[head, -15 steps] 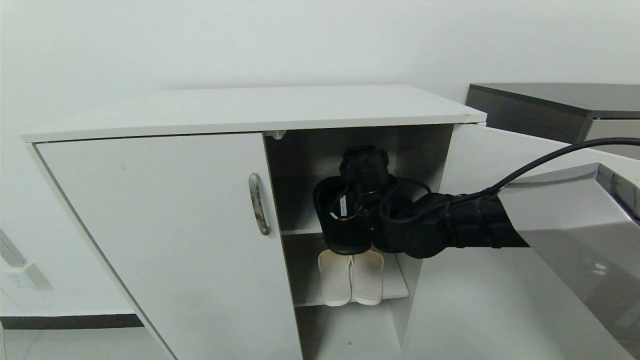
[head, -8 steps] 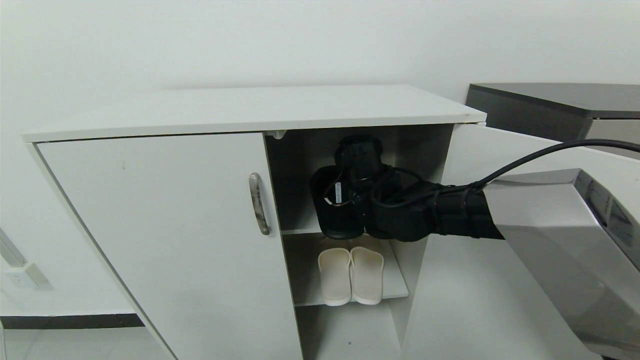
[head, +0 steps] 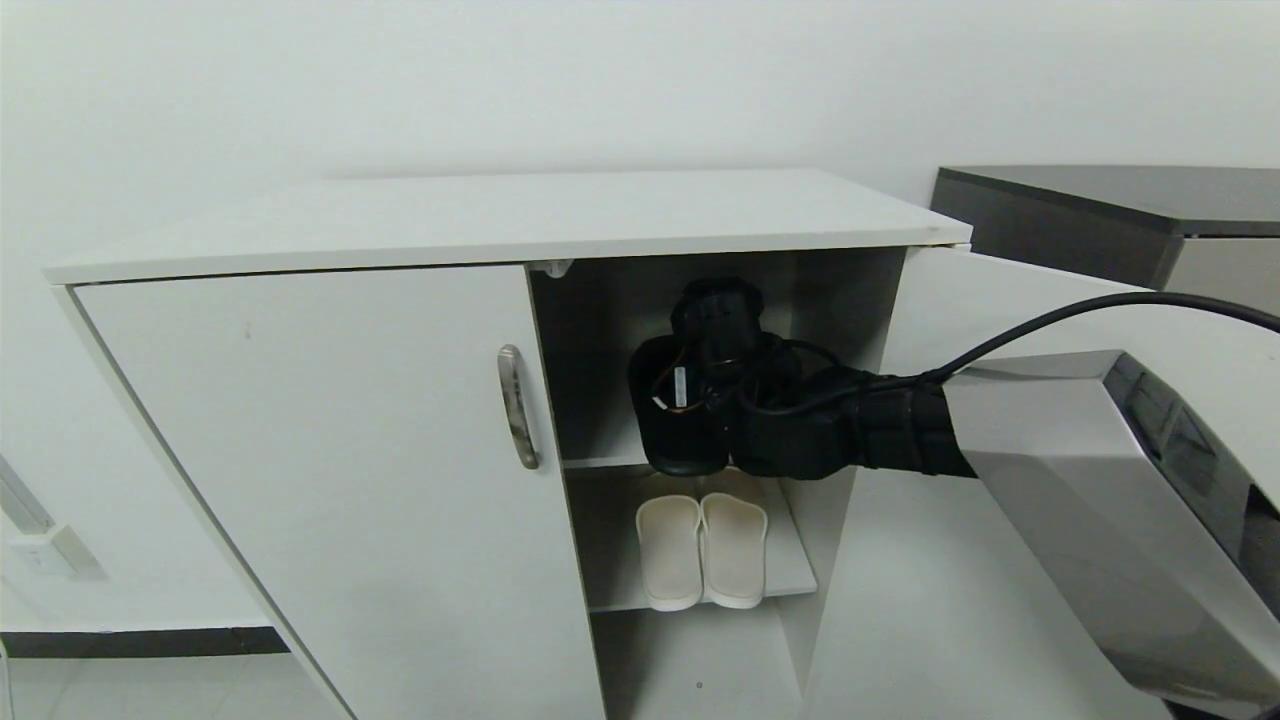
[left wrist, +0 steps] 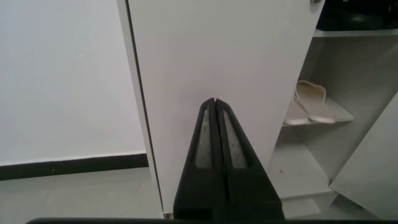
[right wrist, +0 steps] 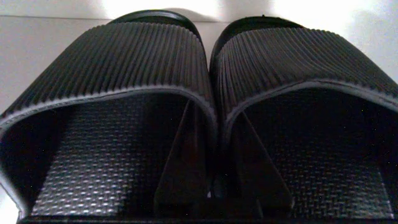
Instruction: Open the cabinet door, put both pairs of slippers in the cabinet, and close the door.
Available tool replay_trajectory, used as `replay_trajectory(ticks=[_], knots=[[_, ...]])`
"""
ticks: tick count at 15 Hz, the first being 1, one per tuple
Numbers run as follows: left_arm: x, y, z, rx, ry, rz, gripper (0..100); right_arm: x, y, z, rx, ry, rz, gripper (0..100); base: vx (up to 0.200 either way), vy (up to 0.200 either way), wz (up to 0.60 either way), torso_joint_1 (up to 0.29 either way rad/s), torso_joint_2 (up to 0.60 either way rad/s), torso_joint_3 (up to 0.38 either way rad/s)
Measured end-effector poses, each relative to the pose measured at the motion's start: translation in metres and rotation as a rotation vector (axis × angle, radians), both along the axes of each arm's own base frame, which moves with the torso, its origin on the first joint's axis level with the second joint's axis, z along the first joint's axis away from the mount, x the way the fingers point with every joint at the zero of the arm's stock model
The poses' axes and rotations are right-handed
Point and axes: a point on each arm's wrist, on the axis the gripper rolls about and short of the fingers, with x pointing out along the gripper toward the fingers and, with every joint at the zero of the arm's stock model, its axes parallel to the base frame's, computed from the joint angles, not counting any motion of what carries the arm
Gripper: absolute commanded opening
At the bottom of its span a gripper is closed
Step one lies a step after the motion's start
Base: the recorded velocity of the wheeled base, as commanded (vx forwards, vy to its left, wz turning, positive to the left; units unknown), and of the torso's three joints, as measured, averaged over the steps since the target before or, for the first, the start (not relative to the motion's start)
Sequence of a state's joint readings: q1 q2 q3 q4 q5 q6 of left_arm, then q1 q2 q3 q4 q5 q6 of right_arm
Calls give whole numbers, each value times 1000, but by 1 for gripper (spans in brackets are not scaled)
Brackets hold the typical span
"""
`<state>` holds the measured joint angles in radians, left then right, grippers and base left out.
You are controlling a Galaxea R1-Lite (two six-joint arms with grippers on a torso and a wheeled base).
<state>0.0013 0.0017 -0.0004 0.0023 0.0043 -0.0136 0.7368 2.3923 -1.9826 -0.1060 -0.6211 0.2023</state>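
While the left gripper (left wrist: 215, 106) hangs before the cabinet's (head: 480, 220) closed left door (head: 330, 450), jaws pressed together on nothing, the right gripper (right wrist: 216, 118) sits past the open right door (head: 1000, 300), inside the cabinet. Its jaws clamp the adjoining inner straps of the black slippers (head: 672, 420) at the upper shelf (head: 600, 462); contact with it is unclear. One shelf below lie the white slippers (head: 700, 550).

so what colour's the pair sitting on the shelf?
The slippers are cream-white; head view shows them best.
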Motion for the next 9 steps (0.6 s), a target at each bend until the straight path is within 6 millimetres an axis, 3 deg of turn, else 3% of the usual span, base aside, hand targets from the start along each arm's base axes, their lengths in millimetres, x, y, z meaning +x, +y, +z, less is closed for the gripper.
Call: replay_trajectory(ticks=[7, 8, 9], knots=[[0, 0, 0, 0, 0, 16, 0, 2, 0, -5, 1, 9, -4, 0, 0, 0, 0, 0, 0, 0], [0, 0, 0, 0, 0, 16, 0, 2, 0, -5, 1, 9, -5, 100, 0, 0, 0, 0, 0, 0], [0, 0, 0, 0, 0, 16, 0, 2, 0, -6, 3, 11, -7, 100, 0, 0, 0, 0, 0, 0]])
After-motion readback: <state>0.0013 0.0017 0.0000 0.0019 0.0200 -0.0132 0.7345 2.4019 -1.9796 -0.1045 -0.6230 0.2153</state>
